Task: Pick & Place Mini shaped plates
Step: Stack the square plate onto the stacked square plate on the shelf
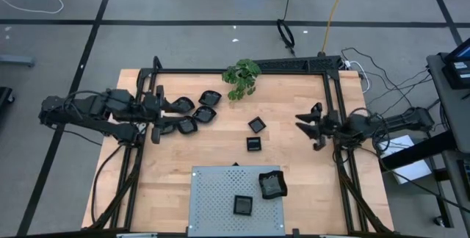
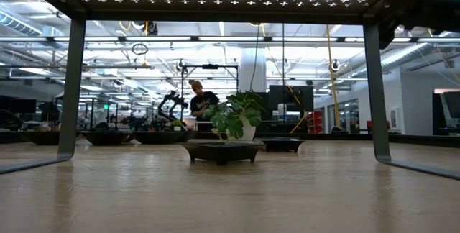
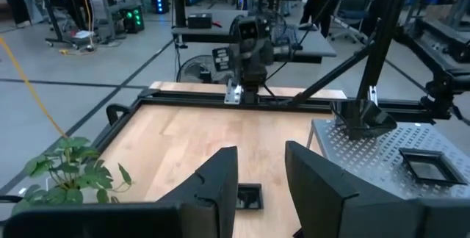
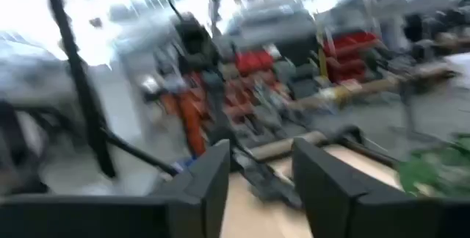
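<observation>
The left gripper's (image 3: 261, 186) fingers (image 3: 220, 183) stand a narrow gap apart with nothing between them, at the bench's (image 1: 294, 172) left side, just beside a cluster of mini shaped plates (image 1: 197, 110). The right gripper (image 1: 307, 122) has its fingers (image 4: 209, 179) parted and empty, raised near the bench's right edge, well apart from any plate.

The cluster by the left gripper counts about five black dishes lying close together. Two square plates (image 1: 255, 134) lie one behind the other near the bench's middle, between the two arms. On the grey perforated panel (image 1: 213, 201) at the near edge sit two more: a square plate (image 1: 243, 205) and a larger rounded one (image 1: 272, 185) at the panel's right corner.

A green plant (image 1: 241, 78) stands at the far edge. From table height, the plant shows behind a dark plate (image 2: 223, 150), and a person (image 2: 200, 103) is visible in the room beyond.
</observation>
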